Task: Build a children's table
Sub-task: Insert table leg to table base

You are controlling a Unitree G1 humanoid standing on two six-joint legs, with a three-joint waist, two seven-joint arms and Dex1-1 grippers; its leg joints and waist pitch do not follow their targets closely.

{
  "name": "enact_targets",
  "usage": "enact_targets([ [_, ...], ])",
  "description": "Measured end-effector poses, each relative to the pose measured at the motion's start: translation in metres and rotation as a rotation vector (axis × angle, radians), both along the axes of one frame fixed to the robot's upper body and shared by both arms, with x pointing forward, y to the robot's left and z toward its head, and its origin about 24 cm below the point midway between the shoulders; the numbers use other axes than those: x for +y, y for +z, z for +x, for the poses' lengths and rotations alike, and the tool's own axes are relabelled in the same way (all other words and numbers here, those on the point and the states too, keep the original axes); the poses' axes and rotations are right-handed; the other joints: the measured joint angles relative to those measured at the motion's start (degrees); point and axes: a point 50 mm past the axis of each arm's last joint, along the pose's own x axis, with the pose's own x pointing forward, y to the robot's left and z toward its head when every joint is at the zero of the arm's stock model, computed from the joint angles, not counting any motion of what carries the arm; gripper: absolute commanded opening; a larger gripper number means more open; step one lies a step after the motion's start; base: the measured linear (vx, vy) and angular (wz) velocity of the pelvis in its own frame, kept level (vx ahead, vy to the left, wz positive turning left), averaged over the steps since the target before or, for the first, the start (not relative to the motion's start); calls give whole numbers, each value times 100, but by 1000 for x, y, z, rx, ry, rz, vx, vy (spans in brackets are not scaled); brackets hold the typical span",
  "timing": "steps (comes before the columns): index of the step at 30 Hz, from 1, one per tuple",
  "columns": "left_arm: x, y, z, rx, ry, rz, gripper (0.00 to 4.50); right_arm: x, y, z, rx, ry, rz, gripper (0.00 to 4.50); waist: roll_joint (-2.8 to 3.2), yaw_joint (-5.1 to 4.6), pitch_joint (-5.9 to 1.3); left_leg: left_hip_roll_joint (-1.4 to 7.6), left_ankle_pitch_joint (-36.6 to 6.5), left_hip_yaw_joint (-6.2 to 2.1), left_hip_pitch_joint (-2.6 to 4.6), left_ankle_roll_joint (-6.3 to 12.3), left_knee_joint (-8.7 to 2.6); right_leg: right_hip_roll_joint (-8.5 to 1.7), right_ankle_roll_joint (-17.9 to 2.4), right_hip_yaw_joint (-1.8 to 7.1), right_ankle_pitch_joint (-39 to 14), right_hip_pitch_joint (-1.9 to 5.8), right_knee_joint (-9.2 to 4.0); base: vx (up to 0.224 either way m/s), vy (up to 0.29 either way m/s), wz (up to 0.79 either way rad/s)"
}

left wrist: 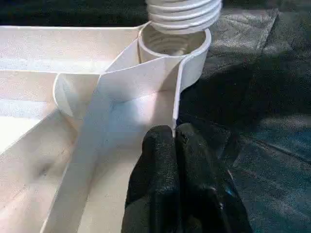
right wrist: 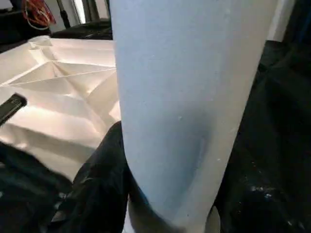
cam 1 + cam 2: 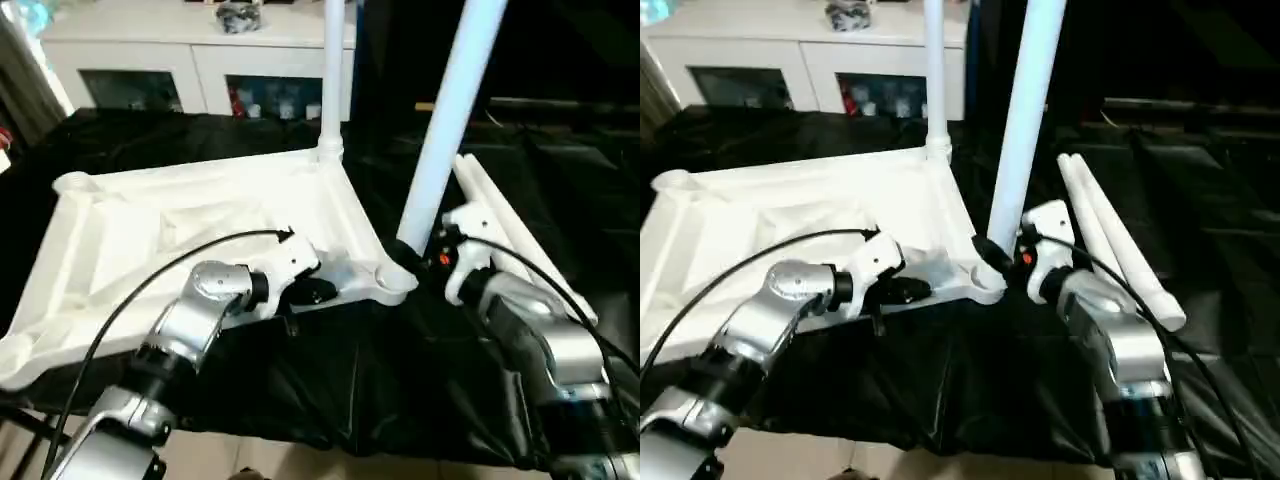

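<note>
Tabletop (image 3: 190,235) lies ribs-up at 10 o'clock on the black-draped desk (image 3: 330,380). Left gripper (image 1: 174,141) pinches its rim, jaws closed; right gripper (image 3: 412,256) clasps 1 leg (image 3: 450,120) tilted over the near socket (image 1: 174,44), risking cross-threading.

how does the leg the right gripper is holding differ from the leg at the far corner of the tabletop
The held leg leans and hangs just above its near corner socket, threads still out; the far leg stands upright, already seated. The right gripper grips the held leg; nothing touches the far leg. Both are long white round tubes.
</note>
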Motion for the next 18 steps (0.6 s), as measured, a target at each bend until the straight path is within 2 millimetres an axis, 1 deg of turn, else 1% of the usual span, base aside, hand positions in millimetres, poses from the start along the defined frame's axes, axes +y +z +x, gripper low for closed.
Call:
enact_targets([
  [2,-1,1,-2,-13,-9,9,0,0,-2,5,20,15,15,190,-40,2,4,0,-1,11,-2,2,-3,-2,0,0,0,-1,-6,0,0,0],
  [4,-2,2,-3,-34,-28,26,0,1,-3,6,30,33,20,190,-62,19,2,1,-1,17,-4,4,-12,-1,0,-2,0,-1,-18,0,0,0],
  [7,-1,5,-5,-80,-69,68,0,1,-4,7,38,39,14,190,-71,17,5,1,-3,21,-7,8,-21,-1,1,-2,0,-1,-30,0,0,0],
  [8,-1,6,-6,-82,-72,71,26,0,-4,7,39,39,13,190,-73,17,6,1,-3,22,-7,9,-24,-1,1,-2,0,-2,-33,0,0,0],
  [9,-1,6,-6,-75,-71,69,26,0,-4,8,40,39,12,190,-74,17,6,1,-2,23,-7,11,-26,-1,0,-3,0,-1,-35,0,0,0],
  [10,-1,6,-6,-63,-66,67,51,0,-4,8,39,42,13,190,-74,15,7,1,-2,25,-7,12,-28,0,1,-2,0,-2,-36,0,0,0],
  [12,3,1,-6,-35,-51,84,51,1,-3,9,37,47,13,190,-73,16,7,1,-2,26,-7,10,-29,0,0,-2,0,-5,-36,0,0,0],
  [13,7,-1,-4,-25,-42,98,68,0,-3,9,35,48,13,190,-74,26,8,3,-1,26,-9,11,-30,0,1,-4,0,-6,-36,0,0,0],
  [14,7,0,-3,-25,-44,103,79,0,-3,10,34,49,13,190,-74,33,8,3,-1,27,-9,11,-29,0,1,-4,0,-5,-36,0,0,0],
  [18,10,0,2,1,-46,106,86,1,-2,10,26,57,14,190,-79,31,11,3,5,32,-7,16,-27,-2,7,-1,9,-3,-34,0,0,0],
])
